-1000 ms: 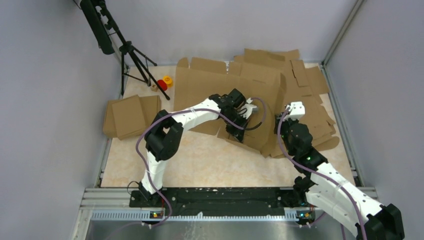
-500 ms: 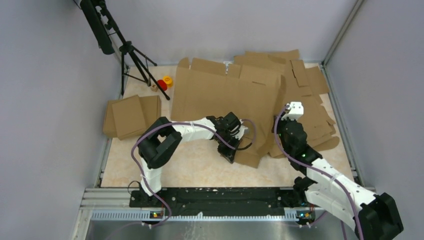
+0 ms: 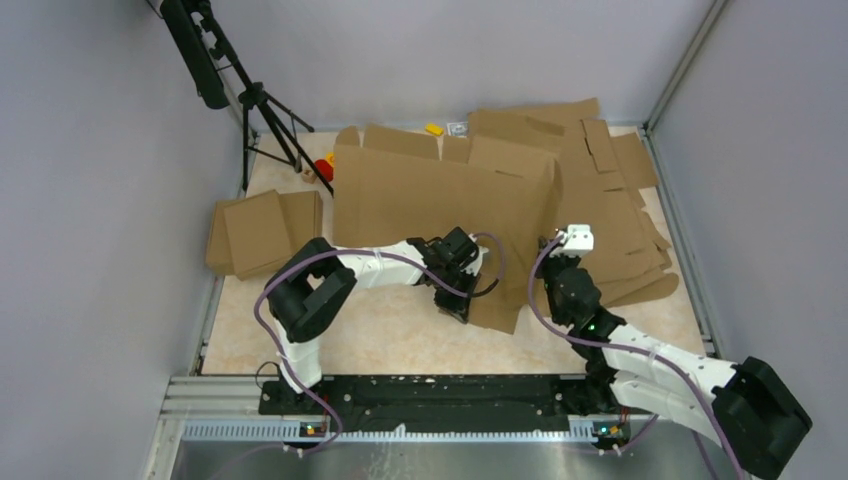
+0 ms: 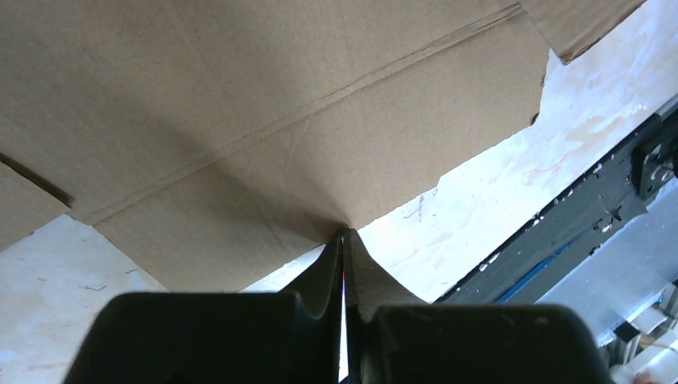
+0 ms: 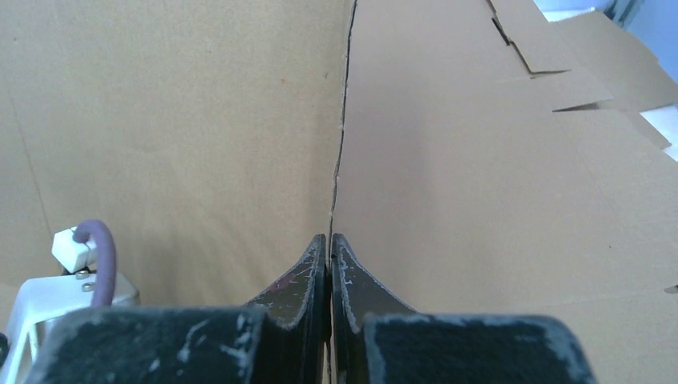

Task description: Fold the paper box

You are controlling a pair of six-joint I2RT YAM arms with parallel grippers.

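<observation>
Left gripper (image 3: 457, 303) sits at near edge of paper box (image 3: 440, 195). Box spans centre of table (image 3: 380, 340), beside pile of cardboard sheets (image 3: 620, 200) at far right.

Left wrist: fingers clenched, pinching near flap edge of box; bare table below.

Right wrist: right gripper (image 5: 330, 238) clenched on side edge of box, which runs straight up from tips.

A black tripod (image 3: 262, 110) stands at the far left corner of the pale marbled table (image 3: 380, 340), with a small red round object (image 3: 323, 169) beside its feet. Smaller folded cardboard pieces (image 3: 258, 233) lie overlapping at the left edge. A pile of slotted brown cardboard sheets (image 3: 615, 190) sprawls across the far right corner. A small yellow object (image 3: 434, 128) lies near the back wall.
</observation>
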